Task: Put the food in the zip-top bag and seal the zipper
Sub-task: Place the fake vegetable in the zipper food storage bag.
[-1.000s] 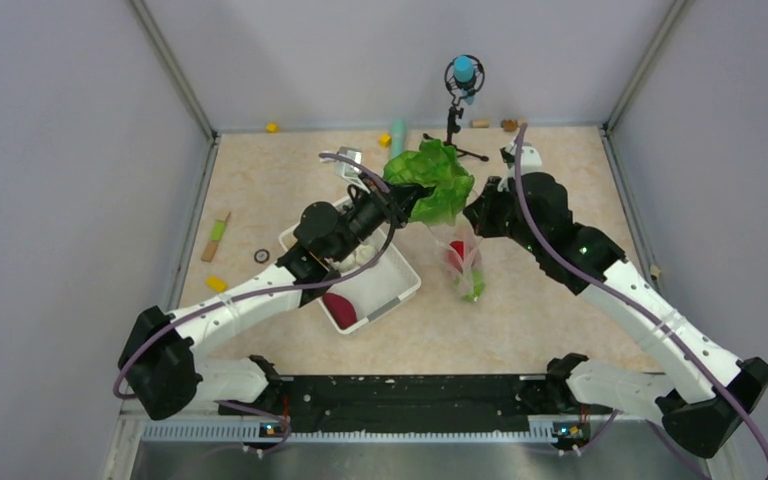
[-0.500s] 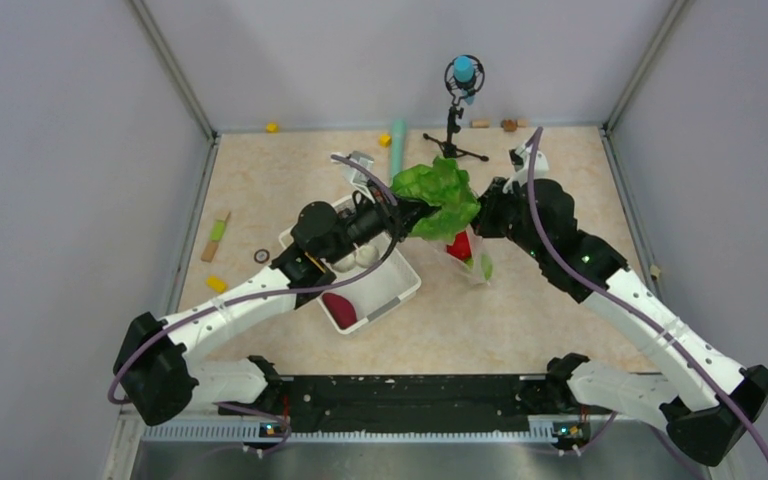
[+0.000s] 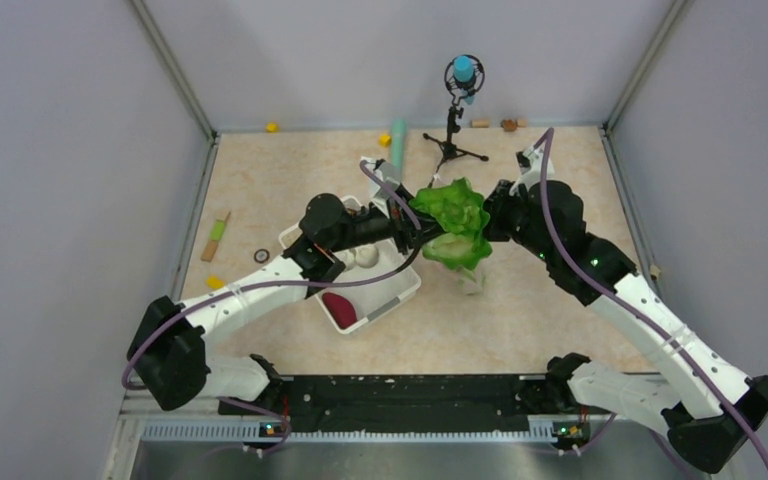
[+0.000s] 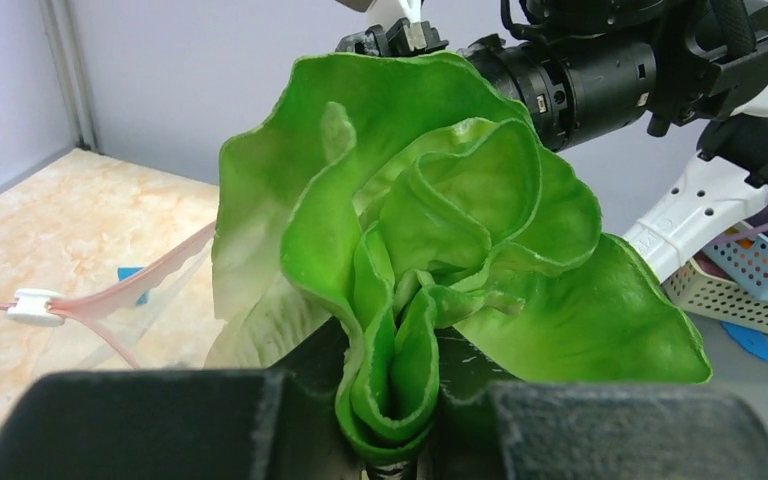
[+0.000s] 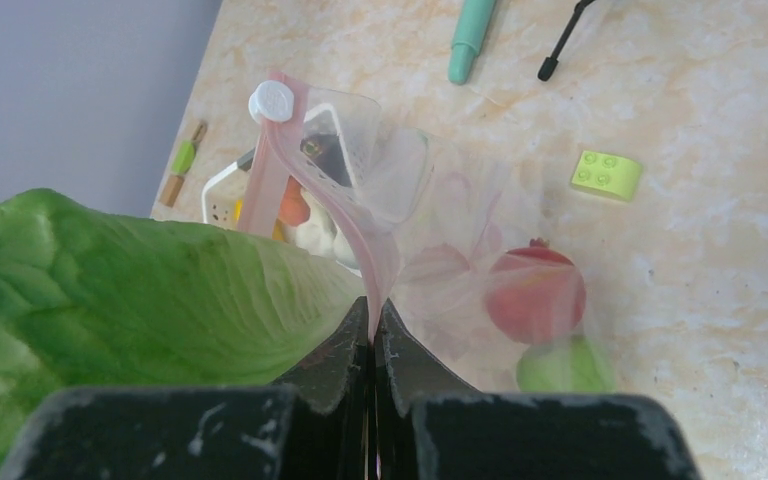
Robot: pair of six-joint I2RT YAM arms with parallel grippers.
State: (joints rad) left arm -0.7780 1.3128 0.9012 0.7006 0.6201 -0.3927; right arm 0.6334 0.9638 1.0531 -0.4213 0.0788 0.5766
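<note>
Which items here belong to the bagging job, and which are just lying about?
Job: cabbage, zip-top bag, zipper, red pomegranate, green apple, maroon root.
Lying about: teal cylinder, green block, yellow block, microphone stand.

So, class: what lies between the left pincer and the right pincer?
The green cabbage, clamped in the left pincer, fills that gap; the top view shows it.

Most of the zip-top bag [image 3: 472, 283], hidden beneath the cabbage [image 3: 457, 225] overhead
</note>
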